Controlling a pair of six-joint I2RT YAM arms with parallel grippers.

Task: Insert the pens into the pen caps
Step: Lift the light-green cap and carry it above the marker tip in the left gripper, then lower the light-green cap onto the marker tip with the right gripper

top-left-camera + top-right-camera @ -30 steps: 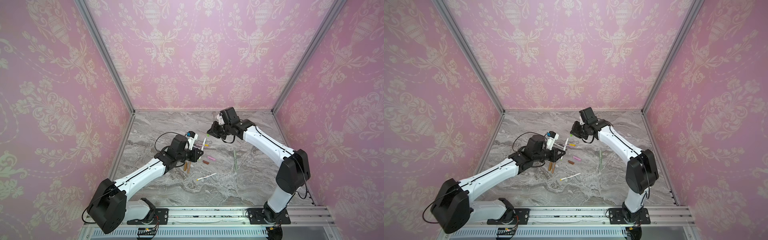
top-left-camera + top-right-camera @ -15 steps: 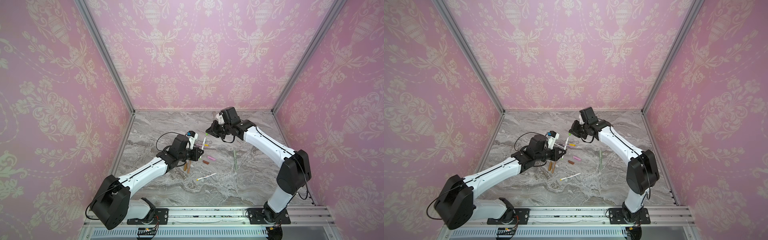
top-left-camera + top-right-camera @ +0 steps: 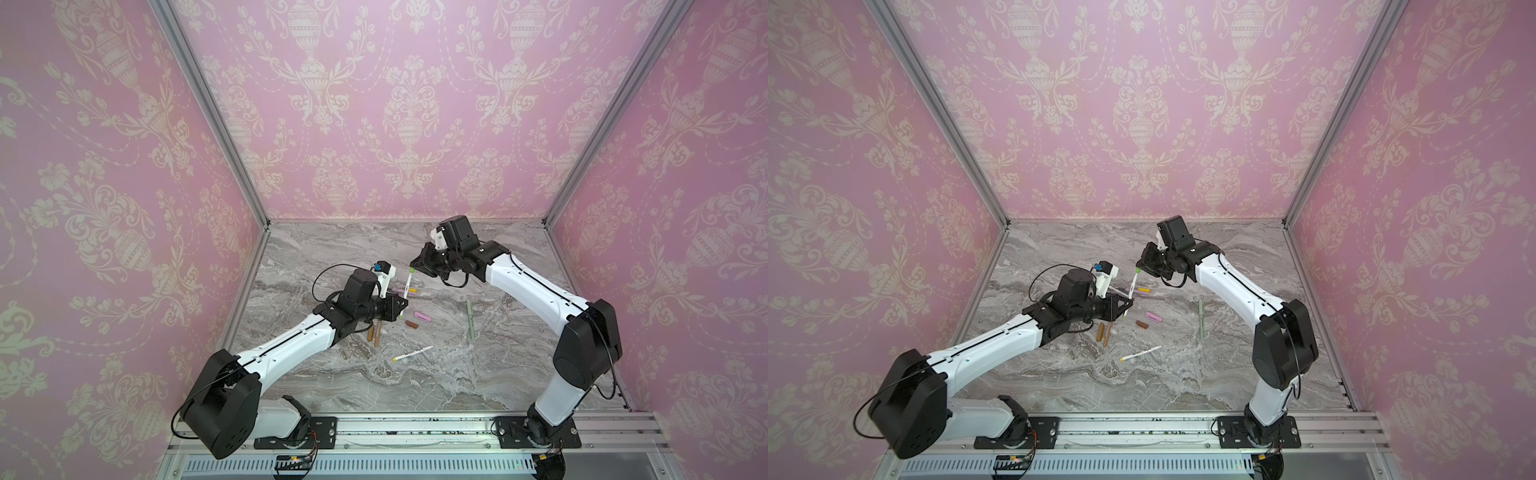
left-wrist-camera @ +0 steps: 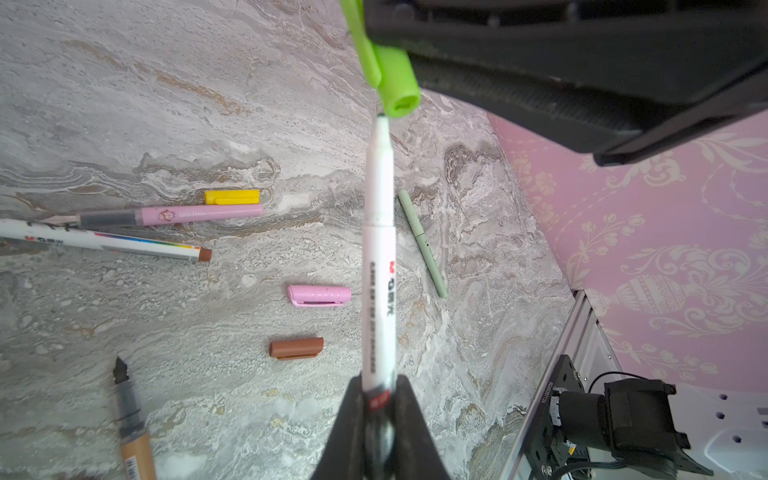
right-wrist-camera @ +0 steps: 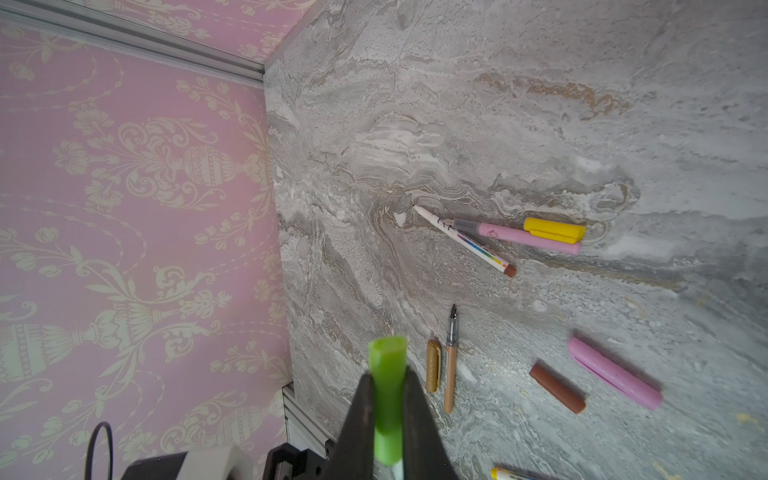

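Left gripper clenched on white pen above mid worktop in a top view, right gripper just beyond, left wrist view, pen tip at mouth of green cap, perhaps touching, right wrist view, right gripper clamping green cap

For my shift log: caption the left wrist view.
Left gripper holds white pen, tip at mouth of bright green cap held by right gripper.

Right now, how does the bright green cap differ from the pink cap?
The bright green cap is clamped in the right gripper, in the air; the pink cap lies loose on the table. The left gripper holds the white pen, tip at the bright green cap's mouth; no pen meets the pink cap. Both are short clipped tubes.
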